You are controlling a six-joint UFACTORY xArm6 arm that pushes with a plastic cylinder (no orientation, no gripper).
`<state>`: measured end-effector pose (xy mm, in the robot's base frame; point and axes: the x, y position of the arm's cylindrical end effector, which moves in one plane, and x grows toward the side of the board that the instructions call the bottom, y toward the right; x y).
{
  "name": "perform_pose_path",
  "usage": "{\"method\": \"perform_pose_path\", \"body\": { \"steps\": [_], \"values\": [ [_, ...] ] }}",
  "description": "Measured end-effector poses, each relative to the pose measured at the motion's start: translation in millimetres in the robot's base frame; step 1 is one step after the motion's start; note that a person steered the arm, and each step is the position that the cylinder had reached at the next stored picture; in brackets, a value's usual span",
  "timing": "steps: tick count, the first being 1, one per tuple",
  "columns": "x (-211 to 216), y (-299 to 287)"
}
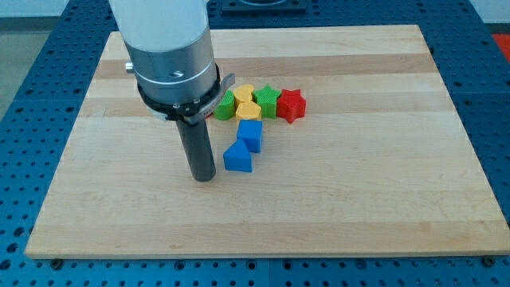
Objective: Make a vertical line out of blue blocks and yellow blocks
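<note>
My tip (205, 178) rests on the wooden board (358, 199), just left of the blue blocks. A blue triangular block (237, 156) lies closest to it, with a blue cube (250, 134) touching it above and to the right. Above the cube sits a yellow block (249, 111), and another yellow block (244, 94) sits just above that. The four form a rough, slightly slanted column. The arm's body hides the board to the upper left of the blocks.
A green block (227, 106) lies left of the yellow blocks, partly behind the arm. A green star block (267, 100) and a red star block (292, 105) lie to their right. A blue perforated table (494, 119) surrounds the board.
</note>
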<state>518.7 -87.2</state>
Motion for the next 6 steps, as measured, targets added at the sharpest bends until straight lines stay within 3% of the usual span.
{"method": "perform_pose_path", "body": {
  "steps": [6],
  "values": [
    [-1.2,35.8]
  ]
}}
